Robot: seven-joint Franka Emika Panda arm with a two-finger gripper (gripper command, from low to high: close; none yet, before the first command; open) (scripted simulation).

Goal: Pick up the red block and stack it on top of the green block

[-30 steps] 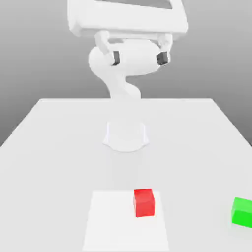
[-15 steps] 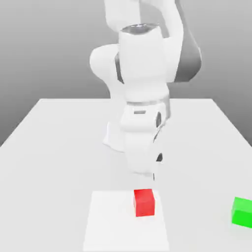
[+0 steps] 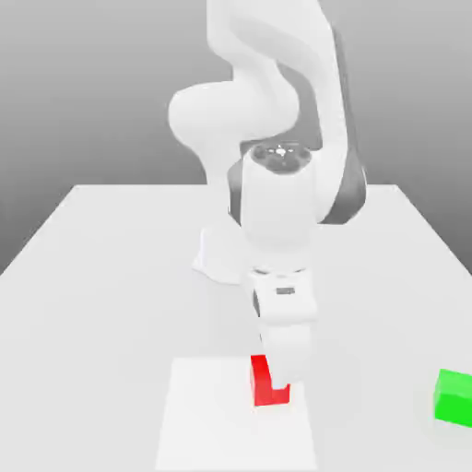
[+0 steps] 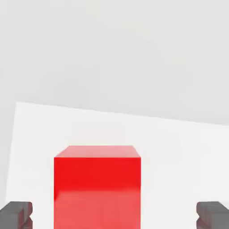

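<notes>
The gripper (image 4: 114, 214) hangs with its jaws spread wide and empty, one dark fingertip (image 4: 15, 214) on each side of the red block (image 4: 97, 188), neither touching it. The red block sits on a pale square patch (image 3: 212, 415) of the table (image 3: 101, 277), directly under the hand and between the fingers, nearer the left one in the hand view, so the grasp probably needs only a short descent and a squeeze. The green block (image 3: 454, 396) lies well apart, toward the exterior view's right.
</notes>
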